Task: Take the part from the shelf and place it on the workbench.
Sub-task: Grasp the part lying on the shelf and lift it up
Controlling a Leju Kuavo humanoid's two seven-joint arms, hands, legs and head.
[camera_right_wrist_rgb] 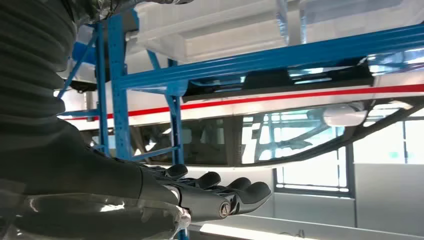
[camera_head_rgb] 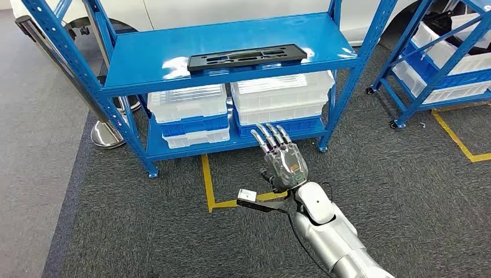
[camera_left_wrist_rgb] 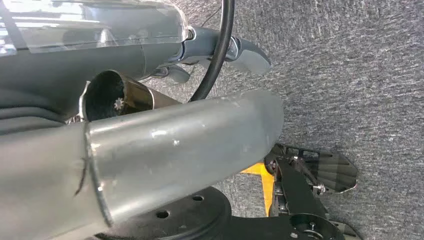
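Nearest in the head view, the right robot hand (camera_head_rgb: 282, 161) reaches forward over grey carpet, fingers straight and apart, holding nothing; its wrist view shows those fingers (camera_right_wrist_rgb: 240, 192) extended below the blue shelf (camera_head_rgb: 145, 63). The left robot hand (camera_left_wrist_rgb: 150, 75) is largely hidden behind its own arm, so its state cannot be told. Farther off, the black part (camera_head_rgb: 246, 57) lies flat on the shelf's upper level, above white bins (camera_head_rgb: 188, 103); a white car behind is cut off

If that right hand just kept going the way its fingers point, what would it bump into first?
Probably the stacked clear bins on the blue rack's lower shelf. The right hand is open and points at them, well below the black part; depth is uncertain.
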